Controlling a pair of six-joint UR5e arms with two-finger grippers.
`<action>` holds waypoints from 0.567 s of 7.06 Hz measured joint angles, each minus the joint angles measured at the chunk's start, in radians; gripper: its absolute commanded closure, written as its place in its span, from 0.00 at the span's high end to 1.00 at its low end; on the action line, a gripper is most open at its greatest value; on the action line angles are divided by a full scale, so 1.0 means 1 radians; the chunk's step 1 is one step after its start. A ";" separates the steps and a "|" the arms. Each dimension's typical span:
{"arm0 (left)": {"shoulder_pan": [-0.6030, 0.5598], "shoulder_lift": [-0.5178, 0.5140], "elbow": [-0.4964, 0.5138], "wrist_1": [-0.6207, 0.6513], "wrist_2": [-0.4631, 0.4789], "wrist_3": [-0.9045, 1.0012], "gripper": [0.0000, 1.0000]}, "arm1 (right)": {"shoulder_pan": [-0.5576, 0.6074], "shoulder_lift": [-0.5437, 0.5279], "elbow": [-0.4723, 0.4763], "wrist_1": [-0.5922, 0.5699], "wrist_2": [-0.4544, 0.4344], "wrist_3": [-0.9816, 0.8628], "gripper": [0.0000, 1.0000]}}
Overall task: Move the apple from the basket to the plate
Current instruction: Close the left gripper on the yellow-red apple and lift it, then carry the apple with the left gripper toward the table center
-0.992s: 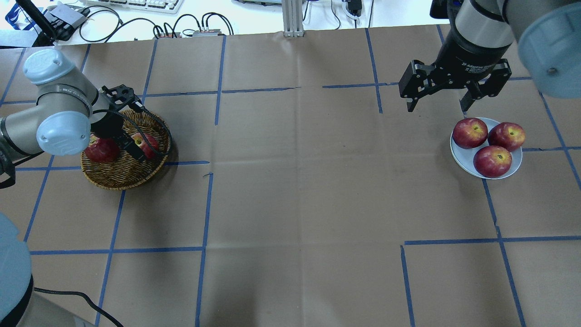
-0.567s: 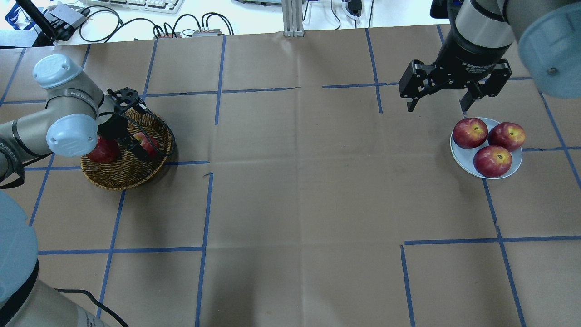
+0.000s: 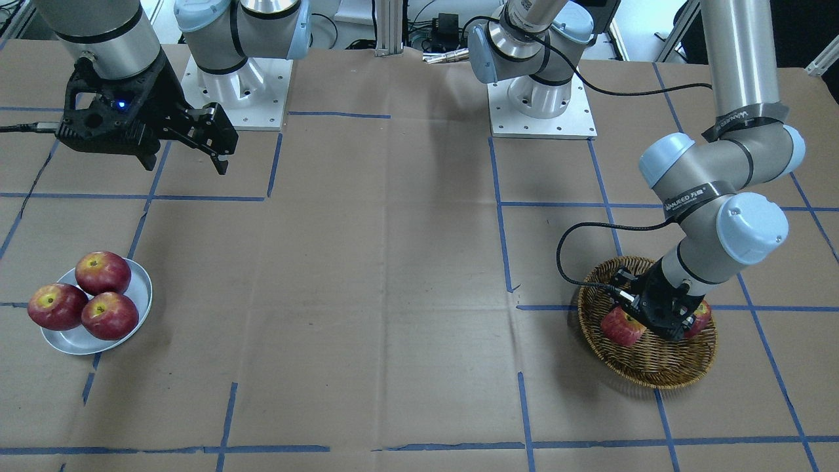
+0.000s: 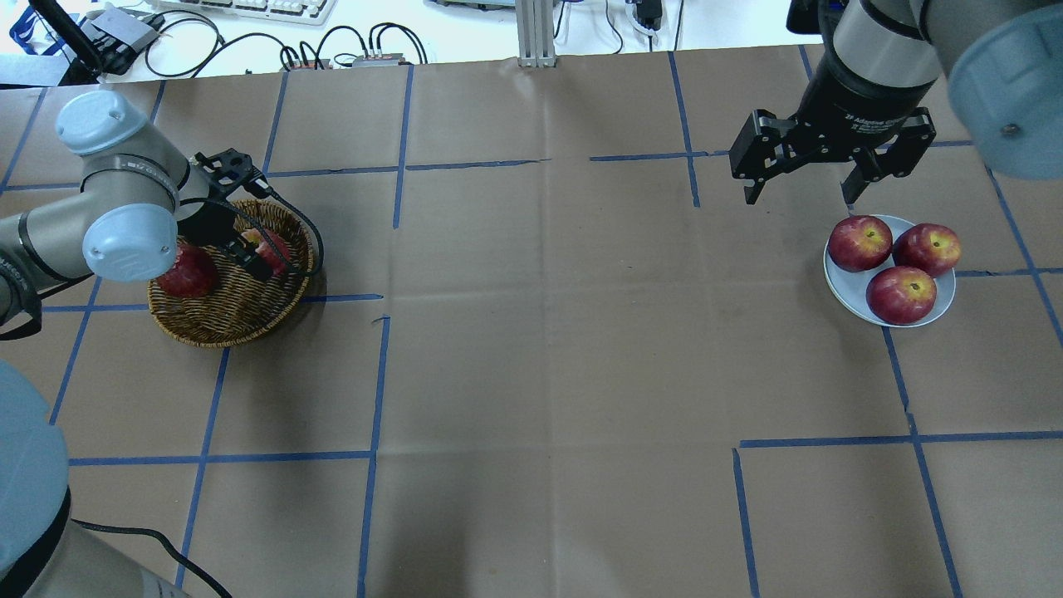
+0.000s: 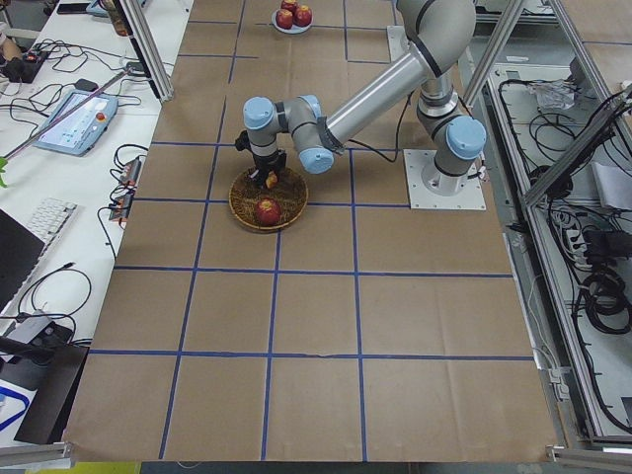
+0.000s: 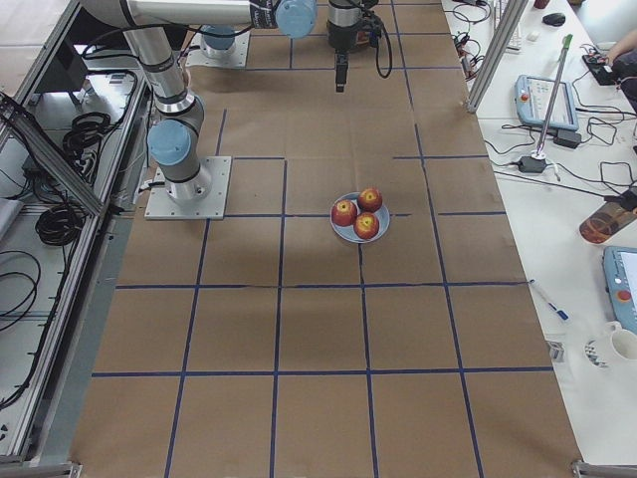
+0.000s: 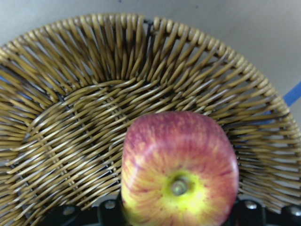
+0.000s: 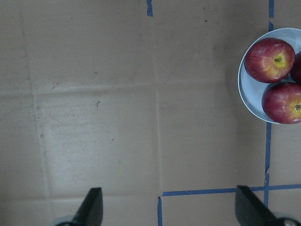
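Grip: left gripper (image 4: pixel 266 256) fingers pinch streaky pinkish-red apple (image 7: pixel 179 169).
Below fingers: round tan wicker basket (image 4: pixel 232 322).
Right gripper (image 4: pixel 800 198): fingers spread.

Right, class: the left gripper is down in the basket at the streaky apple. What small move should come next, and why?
Probably close the left gripper on the apple: the wrist view shows it centred close under the camera, lying in the basket, but whether it is already gripped cannot be told.
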 measured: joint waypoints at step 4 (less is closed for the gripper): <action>-0.245 0.073 0.022 -0.013 -0.019 -0.447 0.40 | 0.000 0.000 0.000 0.001 0.000 0.000 1.00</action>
